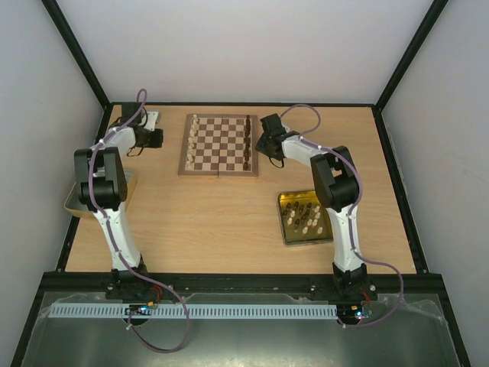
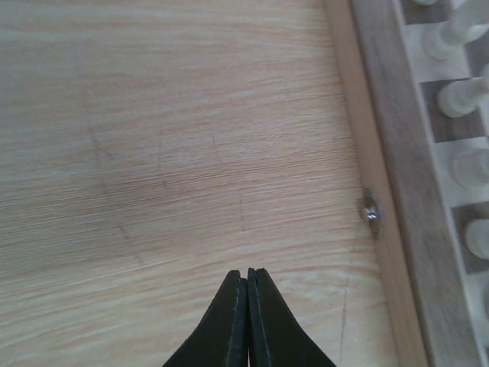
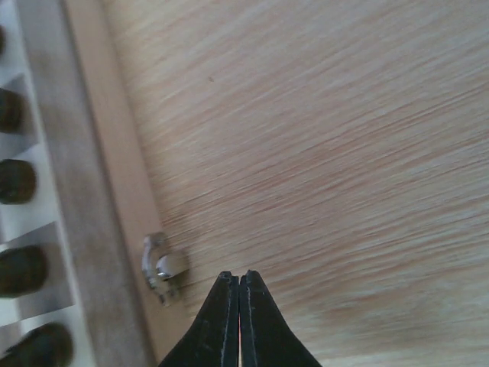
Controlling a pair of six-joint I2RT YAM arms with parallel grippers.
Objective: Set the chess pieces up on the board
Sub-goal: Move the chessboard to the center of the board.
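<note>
The chessboard lies at the back middle of the table. Cream pieces stand along its left edge and dark pieces along its right edge. My left gripper is shut and empty over bare table just left of the board; the left wrist view shows its tips near the board's border with cream pieces. My right gripper is shut and empty just right of the board; its tips sit beside the border clasp and dark pieces.
A shiny gold tray with several cream and dark pieces lies at the right front by the right arm. A dull tin sits at the left edge, partly hidden under the left arm. Black frame rails bound the table.
</note>
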